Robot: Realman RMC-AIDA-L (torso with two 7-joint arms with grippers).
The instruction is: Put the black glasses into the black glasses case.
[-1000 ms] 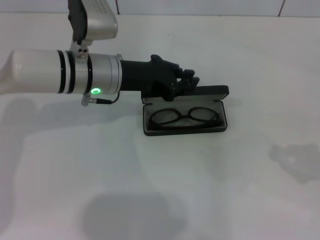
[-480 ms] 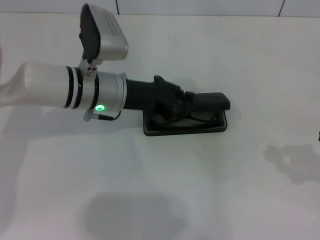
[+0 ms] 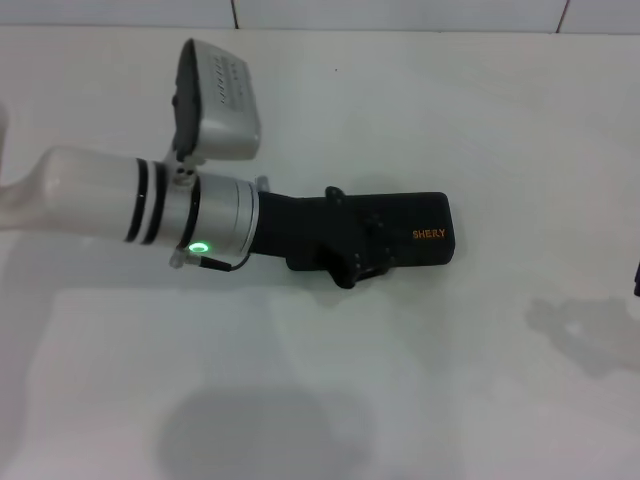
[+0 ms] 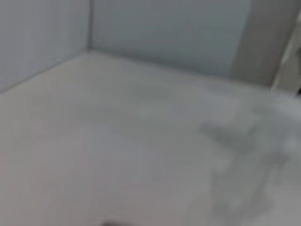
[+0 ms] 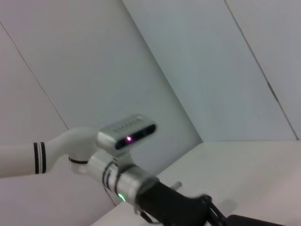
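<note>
A: Surface first. A pale, matte white table (image 3: 420, 380) fills the head view, with a tiled white wall (image 3: 400, 14) along its far edge, two dark grout lines showing. Faint grey shadows lie on the tabletop, one near the front and one toward the right side.

B: And the wrist views?

A: The left wrist view gives only bare tabletop meeting two pale walls at a corner. The right wrist view looks across at pale wall panels and the left arm, its wrist camera lit.

B: The case?

A: The black glasses case (image 3: 415, 244) lies flat near the middle of the table, lid down, orange lettering on the lid. The black glasses cannot be seen; with the lid down the inside is hidden.

B: Left gripper?

A: The left gripper (image 3: 352, 256) comes in from the left, lying low over the left end of the case and touching it. Black on black; whether its fingers are apart or together cannot be told.

B: Right arm?

A: Only a dark sliver at the right edge of the head view, well away from the case.
</note>
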